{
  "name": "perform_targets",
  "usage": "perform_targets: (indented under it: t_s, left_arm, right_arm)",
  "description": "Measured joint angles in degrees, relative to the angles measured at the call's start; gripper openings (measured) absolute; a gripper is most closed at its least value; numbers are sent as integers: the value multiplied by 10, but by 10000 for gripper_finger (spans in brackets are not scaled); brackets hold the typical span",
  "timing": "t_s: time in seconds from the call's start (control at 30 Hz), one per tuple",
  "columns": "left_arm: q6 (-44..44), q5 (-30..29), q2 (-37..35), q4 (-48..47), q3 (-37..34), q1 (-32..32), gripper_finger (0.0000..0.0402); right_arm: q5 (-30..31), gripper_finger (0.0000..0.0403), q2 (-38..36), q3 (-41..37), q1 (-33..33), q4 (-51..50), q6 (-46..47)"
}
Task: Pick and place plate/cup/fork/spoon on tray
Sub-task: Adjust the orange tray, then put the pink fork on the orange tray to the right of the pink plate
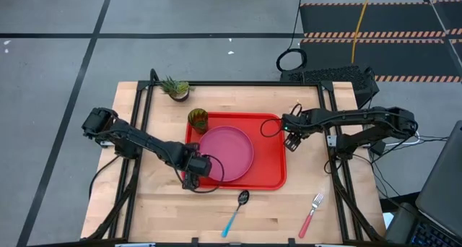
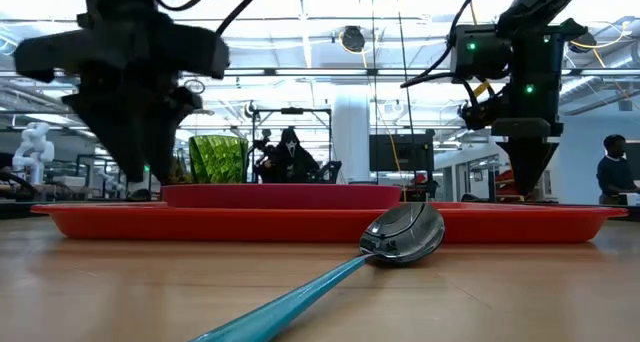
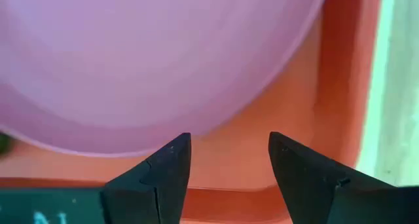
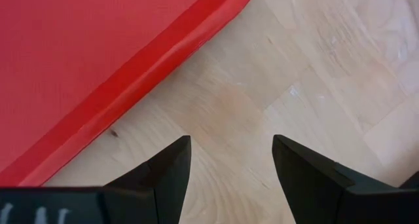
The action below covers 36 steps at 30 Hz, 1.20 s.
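Observation:
The pink plate (image 1: 226, 154) lies flat in the red tray (image 1: 271, 160); it also shows in the left wrist view (image 3: 150, 60). The green cup (image 1: 198, 119) stands upright in the tray's far left corner. My left gripper (image 1: 193, 176) is open and empty over the tray's near left corner, just beside the plate's rim; its fingers show in the left wrist view (image 3: 229, 158). My right gripper (image 1: 291, 141) is open and empty above bare wood just off the tray's right rim (image 4: 131, 80). The blue-handled spoon (image 1: 235, 212) and the red-handled fork (image 1: 311, 214) lie on the table near its front edge.
A small spiky potted plant (image 1: 175, 89) stands at the table's far edge, left of centre. Black frame rails run along the table's left and right sides. Bare wood lies between the tray and the front edge, around the spoon (image 2: 400, 237) and fork.

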Motion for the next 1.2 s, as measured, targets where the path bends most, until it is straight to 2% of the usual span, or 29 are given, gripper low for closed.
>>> perform_targets:
  t_s: [0.2,0.3,0.4,0.57,0.67,0.77,0.9,1.0,1.1,1.2]
  left_arm:
    - [16,-94,-26,-26,29,6,209]
    - [4,-127,-73,-20,30,8,209]
    - [-22,-134,-130,-7,30,6,209]
    - [-49,-187,-201,10,30,-18,209]
    - [-37,-208,-221,48,22,-28,209]
    - [-29,-215,-226,83,1,-31,209]
    - [-6,-227,-226,152,-57,-40,209]
    - [28,-227,-225,249,-115,-47,209]
    - [55,-206,-225,340,-157,-60,209]
    - [59,-171,-225,368,-168,-79,209]
  right_arm:
    - [-1,208,-22,21,0,11,-39]
    - [-1,208,-41,48,2,6,-65]
    - [-2,208,-61,79,9,-1,-83]
    - [-17,208,-71,141,46,-30,-88]
    - [-17,208,-58,179,85,-69,-39]
    - [-37,208,-33,204,126,-128,59]
    - [-102,208,-4,208,196,-194,219]
    - [-147,208,14,208,256,-216,309]
    - [-150,208,25,208,311,-170,360]
    - [-109,208,35,208,359,-57,350]
